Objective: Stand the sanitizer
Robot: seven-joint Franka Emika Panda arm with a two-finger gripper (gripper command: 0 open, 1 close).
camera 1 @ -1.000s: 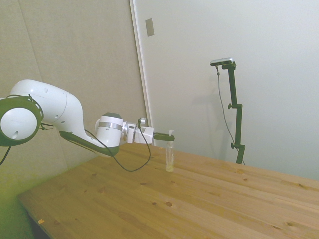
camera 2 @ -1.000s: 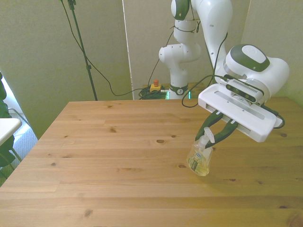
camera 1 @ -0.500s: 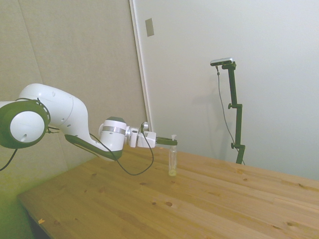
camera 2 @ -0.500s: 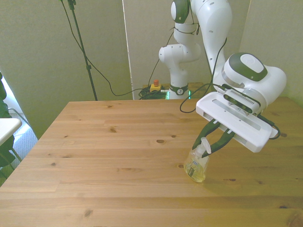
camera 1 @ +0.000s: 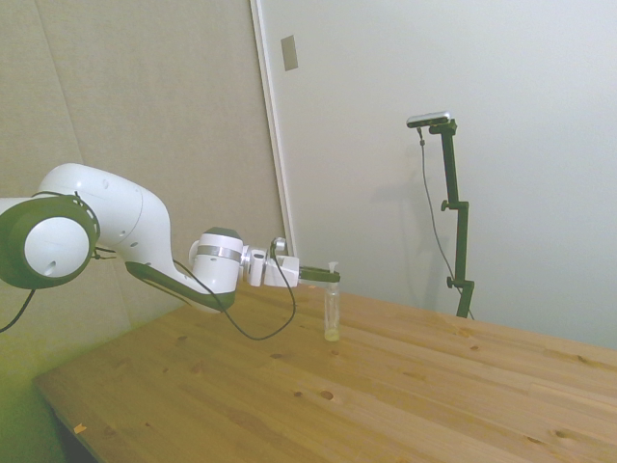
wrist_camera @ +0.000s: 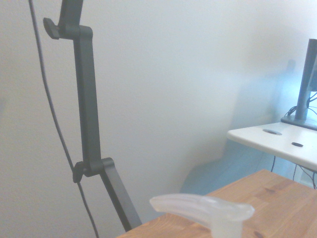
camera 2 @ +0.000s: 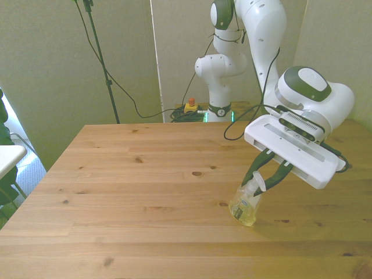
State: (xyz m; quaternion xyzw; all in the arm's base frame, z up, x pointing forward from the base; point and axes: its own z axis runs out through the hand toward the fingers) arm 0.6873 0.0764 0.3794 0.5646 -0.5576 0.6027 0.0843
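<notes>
Toward near right of wooden surface (camera 2: 145, 192): sanitizer (camera 2: 244, 204) upright, base on wood, yellowish liquid low in clear body, dark label facing front camera. Pump top (wrist_camera: 208, 212) fills close edge of wrist view, blurred. Just above bottle: pincer (camera 2: 266, 176) at neck, dark fingers (camera 2: 254, 167) either side of pump, splayed in V; whether pinching neck, cannot tell. Side view: bottle (camera 1: 332, 313) vertical, arm (camera 1: 116, 241) level, reaching from left. Farther back: white robot base (camera 2: 218, 75), cables, wall.
</notes>
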